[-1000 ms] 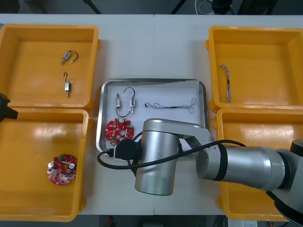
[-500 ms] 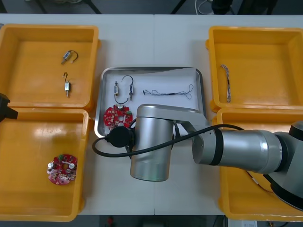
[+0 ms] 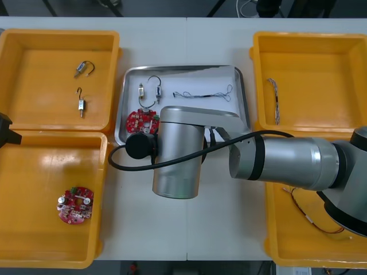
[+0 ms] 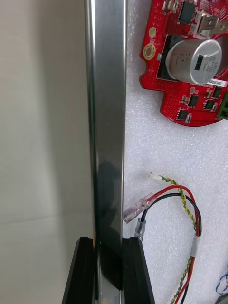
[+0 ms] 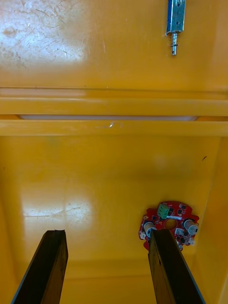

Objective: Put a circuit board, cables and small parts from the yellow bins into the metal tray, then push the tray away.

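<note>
Steadily, toward the far edge of the bench (image 3: 183, 34), the metal tray (image 3: 245, 97) is sliding, right pincer (image 4: 108, 249) clamping its near rim: final push looks underway. Left pincer (image 5: 107, 240) is idling open over the near-left yellow bin (image 3: 34, 189). Circuit board (image 3: 142, 120), cables (image 3: 203, 95) and small metal parts (image 3: 141, 89) are riding inside the tray.

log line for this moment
metal tray: loaded | right end effector: shut on its rim | left end effector: open over yellow bin
</note>
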Controlling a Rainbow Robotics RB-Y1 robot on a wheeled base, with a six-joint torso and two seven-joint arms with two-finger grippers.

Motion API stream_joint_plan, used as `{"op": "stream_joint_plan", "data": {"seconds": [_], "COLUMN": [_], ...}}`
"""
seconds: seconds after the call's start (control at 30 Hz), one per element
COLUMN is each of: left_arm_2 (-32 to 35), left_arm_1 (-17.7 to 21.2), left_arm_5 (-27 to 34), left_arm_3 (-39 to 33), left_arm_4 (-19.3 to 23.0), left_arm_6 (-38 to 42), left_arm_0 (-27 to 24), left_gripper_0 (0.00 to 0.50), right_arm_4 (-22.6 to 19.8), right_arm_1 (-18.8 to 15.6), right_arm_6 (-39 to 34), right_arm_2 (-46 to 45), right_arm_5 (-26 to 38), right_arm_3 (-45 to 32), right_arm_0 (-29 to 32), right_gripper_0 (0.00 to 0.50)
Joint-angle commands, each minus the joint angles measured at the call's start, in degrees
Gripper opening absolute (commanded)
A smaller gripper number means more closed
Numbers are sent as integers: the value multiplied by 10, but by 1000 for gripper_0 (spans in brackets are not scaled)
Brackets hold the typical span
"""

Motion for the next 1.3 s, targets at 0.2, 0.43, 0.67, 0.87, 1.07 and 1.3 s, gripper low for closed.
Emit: {"op": "stream_joint_plan", "data": {"seconds": [0.2, 0.43, 0.67, 0.87, 1.07, 1.3], "left_arm_2": [10, 10, 10, 10, 10, 10], "left_arm_1": [22, 22, 22, 22, 22, 22], "left_arm_5": [4, 4, 4, 4, 4, 4], "left_arm_3": [-18, -18, -18, -18, -18, -18], "left_arm_4": [5, 5, 5, 5, 5, 5], "left_arm_6": [-34, -34, -34, -34, -34, -34], "left_arm_0": [9, 9, 9, 9, 9, 9], "left_gripper_0": [500, 500, 500, 500, 500, 500], "right_arm_4": [7, 7, 7, 7, 9, 24], "right_arm_1": [17, 20, 37, 49, 50, 50], "right_arm_6": [23, 30, 34, 41, 44, 52], "right_arm_2": [5, 5, -10, -26, -26, -26], "right_arm_5": [-14, -28, -42, -71, -127, -161], "right_arm_3": [29, 64, 110, 151, 189, 226], "right_arm_0": [-61, -88, -106, -116, -120, -122], "right_gripper_0": [0, 0, 0, 0, 0, 0]}}
